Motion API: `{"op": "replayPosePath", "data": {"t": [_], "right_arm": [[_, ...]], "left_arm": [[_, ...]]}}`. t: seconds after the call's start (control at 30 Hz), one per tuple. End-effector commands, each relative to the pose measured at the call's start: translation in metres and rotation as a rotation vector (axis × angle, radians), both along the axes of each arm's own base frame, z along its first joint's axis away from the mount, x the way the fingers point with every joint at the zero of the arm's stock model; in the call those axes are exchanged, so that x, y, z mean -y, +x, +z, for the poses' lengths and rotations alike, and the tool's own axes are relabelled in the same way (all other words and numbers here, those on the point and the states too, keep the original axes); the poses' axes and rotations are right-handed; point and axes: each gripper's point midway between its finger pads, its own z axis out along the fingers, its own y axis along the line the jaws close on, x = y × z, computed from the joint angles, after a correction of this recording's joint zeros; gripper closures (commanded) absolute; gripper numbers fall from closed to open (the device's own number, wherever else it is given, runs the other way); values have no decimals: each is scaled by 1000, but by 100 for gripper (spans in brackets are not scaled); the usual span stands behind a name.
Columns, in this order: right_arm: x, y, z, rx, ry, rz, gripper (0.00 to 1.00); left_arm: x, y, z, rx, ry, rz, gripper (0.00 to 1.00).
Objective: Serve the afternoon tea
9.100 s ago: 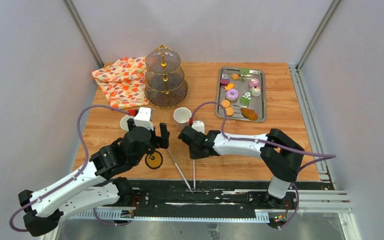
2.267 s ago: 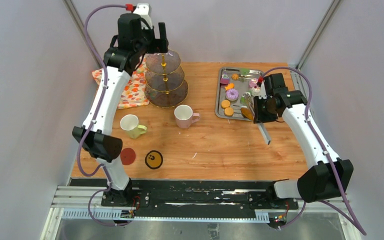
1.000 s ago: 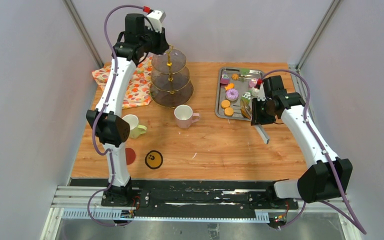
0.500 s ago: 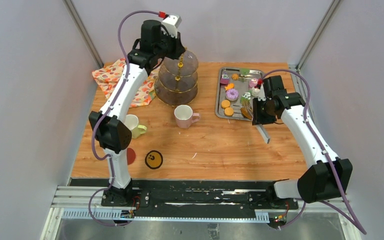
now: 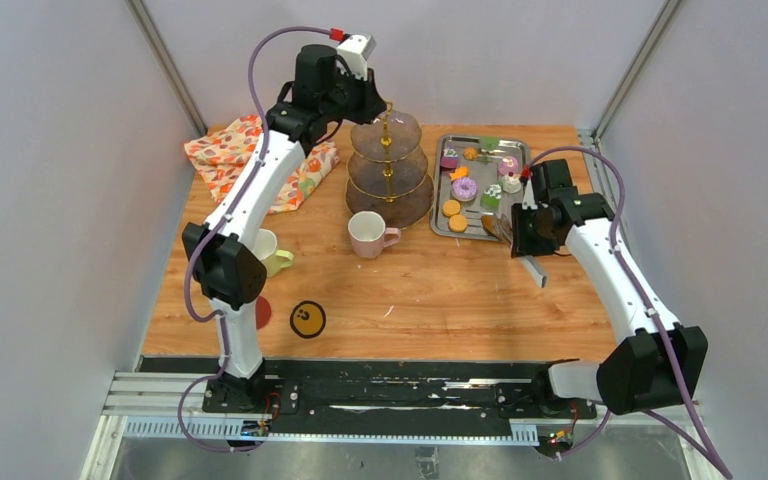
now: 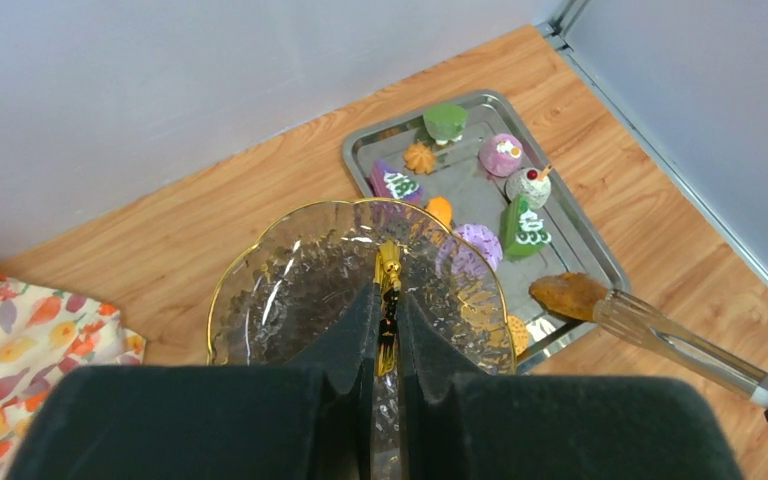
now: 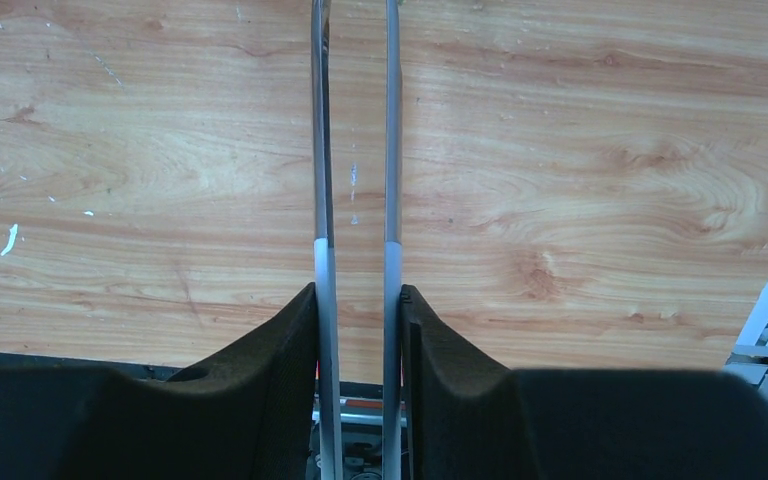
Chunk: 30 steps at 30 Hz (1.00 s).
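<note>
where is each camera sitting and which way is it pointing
Top external: above and behind the robot, looking down on the table; the left arm and right arm show.
Left wrist: above the stand, looking down; left jaws clamp its gold handle.
Right wrist: looking along the tongs onto the table; right jaws squeeze them.
Shared: top external and left wrist both show the stand, steel tray and tongs.

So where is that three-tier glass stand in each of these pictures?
Top external: the stand is at the back centre of the table, just left of the steel tray.
Left wrist: seen from above, the stand fills the centre, with the tray at upper right.
Right wrist: not in it.
Shared landmark: the metal tongs show in all three.
</note>
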Motion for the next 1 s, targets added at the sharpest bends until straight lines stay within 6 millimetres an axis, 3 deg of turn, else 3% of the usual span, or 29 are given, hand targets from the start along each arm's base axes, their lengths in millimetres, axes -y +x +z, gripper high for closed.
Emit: {"op": "replayPosePath", "data": {"t": [0.0,0.33,0.63,0.8,0.97], "right_arm": [[9,-4,3,16,-15,-28,68],[19,-9,-3,-2,-51,-61,65],[20,6,5,32,-55,-71,63],[20,11,17,76,-47,-74,63],[28,15,18,99,-87,-93,62]], "left_arm": [[12,2,9,39,-21,-15,100],[16,10,23,70,-58,5,100],[10,20,15,57,-46,67,98],[5,12,20,56,-46,77,47],[-2,1,37,71,-59,93,14]]}}
